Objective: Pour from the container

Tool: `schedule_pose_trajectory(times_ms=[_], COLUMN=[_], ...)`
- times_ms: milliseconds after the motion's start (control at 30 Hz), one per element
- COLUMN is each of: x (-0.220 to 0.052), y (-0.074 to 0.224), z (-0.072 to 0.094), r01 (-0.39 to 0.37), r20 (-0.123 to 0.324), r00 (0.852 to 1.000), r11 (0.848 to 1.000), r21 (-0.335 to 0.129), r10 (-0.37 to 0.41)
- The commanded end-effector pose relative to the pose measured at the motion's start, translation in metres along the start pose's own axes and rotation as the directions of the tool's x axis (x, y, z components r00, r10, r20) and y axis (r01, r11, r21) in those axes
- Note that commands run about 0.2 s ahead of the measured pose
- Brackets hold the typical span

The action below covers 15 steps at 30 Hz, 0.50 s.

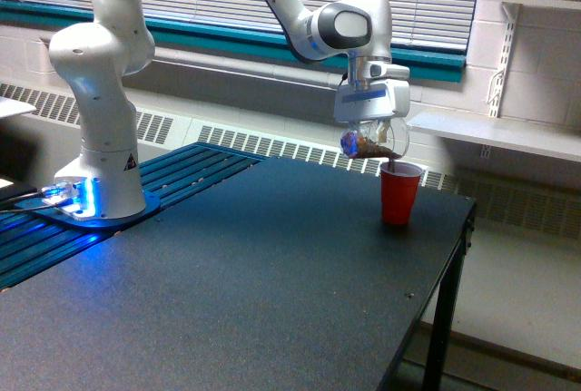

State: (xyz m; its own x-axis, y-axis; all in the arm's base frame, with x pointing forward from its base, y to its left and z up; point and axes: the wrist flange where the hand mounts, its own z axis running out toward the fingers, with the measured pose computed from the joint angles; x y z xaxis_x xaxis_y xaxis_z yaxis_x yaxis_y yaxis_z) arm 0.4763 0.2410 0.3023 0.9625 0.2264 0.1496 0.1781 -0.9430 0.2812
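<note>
In the exterior view my gripper (370,132) is shut on the small clear container (374,144), which is tipped toward the view's right with its mouth just above the rim of the red cup (400,193). Brown contents lie along the container's lower side and reach its lip, right at the cup's rim. The red cup stands upright on the black table (254,282), near its far right edge.
The arm's white base (98,173) stands at the left on a blue slatted platform (172,178) with a blue light. A radiator grille and window blinds run behind the table. A white shelf (490,135) sits at the right, beyond the table's edge.
</note>
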Motion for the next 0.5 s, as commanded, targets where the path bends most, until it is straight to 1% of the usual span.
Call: schedule_pose_trajectory(times_ms=[33,267,500], x=[0.0041,0.0049,0.0064], y=[-0.0059,-0.0066,-0.0078], z=[-0.0064,-0.0080,-0.0078], r01=[0.043,0.066,0.075], r20=[0.000,0.018,0.025], r00=[0.999,0.998,0.997], r11=[0.999,0.998,0.996], r21=[-0.012,-0.025,-0.044], r10=[-0.043,-0.065,-0.074])
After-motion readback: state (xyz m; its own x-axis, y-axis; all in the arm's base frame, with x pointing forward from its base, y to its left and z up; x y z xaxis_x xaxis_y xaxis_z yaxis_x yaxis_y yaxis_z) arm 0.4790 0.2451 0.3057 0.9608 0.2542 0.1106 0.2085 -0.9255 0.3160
